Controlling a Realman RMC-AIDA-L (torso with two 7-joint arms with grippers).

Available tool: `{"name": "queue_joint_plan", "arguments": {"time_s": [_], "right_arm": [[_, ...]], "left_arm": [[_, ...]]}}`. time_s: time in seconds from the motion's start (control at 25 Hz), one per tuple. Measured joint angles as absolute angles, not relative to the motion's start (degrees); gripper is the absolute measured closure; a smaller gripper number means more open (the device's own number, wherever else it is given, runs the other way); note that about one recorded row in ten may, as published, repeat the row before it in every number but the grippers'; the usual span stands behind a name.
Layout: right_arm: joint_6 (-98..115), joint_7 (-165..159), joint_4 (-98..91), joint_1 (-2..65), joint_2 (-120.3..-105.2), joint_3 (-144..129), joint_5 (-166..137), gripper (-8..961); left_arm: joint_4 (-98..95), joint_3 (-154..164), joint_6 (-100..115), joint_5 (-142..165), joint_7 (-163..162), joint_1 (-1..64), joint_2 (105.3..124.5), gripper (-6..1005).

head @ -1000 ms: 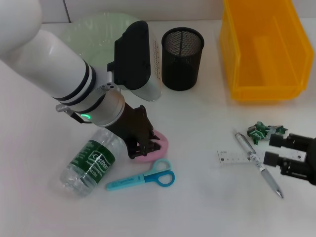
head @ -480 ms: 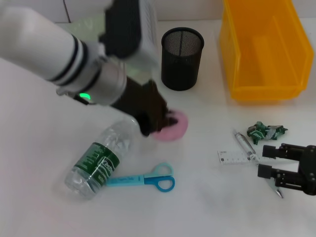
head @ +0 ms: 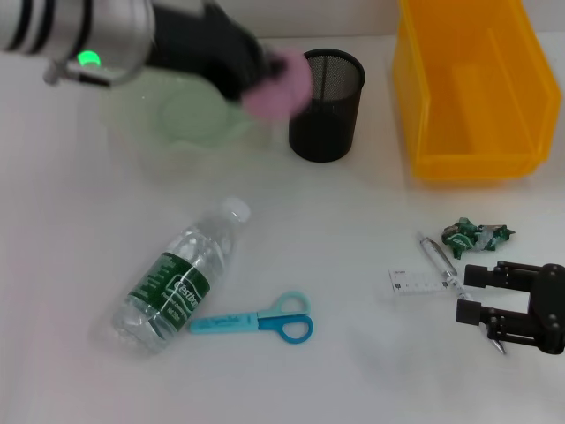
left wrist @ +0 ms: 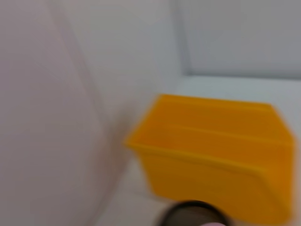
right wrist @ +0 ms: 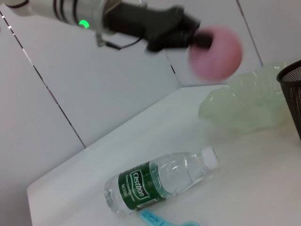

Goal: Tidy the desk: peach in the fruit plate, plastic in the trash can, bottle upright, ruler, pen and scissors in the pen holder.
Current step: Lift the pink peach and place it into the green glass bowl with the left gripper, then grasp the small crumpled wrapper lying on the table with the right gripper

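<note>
Left gripper (head: 256, 84) pinching peach (head: 278, 84) above plate (head: 146, 124), not dropped yet. Right gripper (head: 472, 296) spread at pen (head: 434, 256). Bottle (head: 177, 281), scissors (head: 260, 320), ruler (head: 415, 281), plastic (head: 475, 234) pending.

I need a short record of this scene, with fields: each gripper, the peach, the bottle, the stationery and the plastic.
left gripper: shut on peach, raised above fruit plate
right gripper: open, low over pen
bottle: lying on its side
scissors: flat on desk, beside bottle
ruler: under pen
plastic: on desk, near trash can
pen holder: upright
</note>
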State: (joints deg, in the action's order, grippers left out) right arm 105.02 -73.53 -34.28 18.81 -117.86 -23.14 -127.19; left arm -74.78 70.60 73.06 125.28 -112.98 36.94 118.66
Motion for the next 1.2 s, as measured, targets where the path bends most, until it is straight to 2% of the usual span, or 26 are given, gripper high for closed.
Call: {"name": "queue_joint_plan", "arguments": {"time_s": [0.36,0.56,0.92,1.04,1.08,1.2], "right_arm": [[105.0,-73.4,-34.0,19.0,-118.12,-24.8,-127.2,312],[105.0,-73.4,-33.5,19.0,-118.13,-24.8,-127.2,312],[104.9,-73.4,-32.8,19.6,-118.13,-24.7,-127.1,313],[104.9,-74.5,-33.1,20.0,-117.92,-24.4,-127.0,313],[105.0,-76.3,-33.8,20.2,-117.42,-24.0,-126.9,313],[105.5,-79.1,-35.6,20.5,-116.87,-23.5,-126.7,313]], "left_arm": [[-63.0,66.1,52.3,133.1,-120.1,40.0,118.52,930],[-62.1,66.1,48.2,133.3,-120.5,38.7,118.55,759],[-66.1,65.4,54.1,131.1,-121.3,35.6,118.27,479],[-71.0,63.5,70.2,123.1,-115.3,33.4,117.91,339],[-72.7,61.8,82.7,119.4,-110.4,32.7,117.88,292],[-72.6,61.4,90.8,117.9,-108.1,32.3,118.09,216]]}}
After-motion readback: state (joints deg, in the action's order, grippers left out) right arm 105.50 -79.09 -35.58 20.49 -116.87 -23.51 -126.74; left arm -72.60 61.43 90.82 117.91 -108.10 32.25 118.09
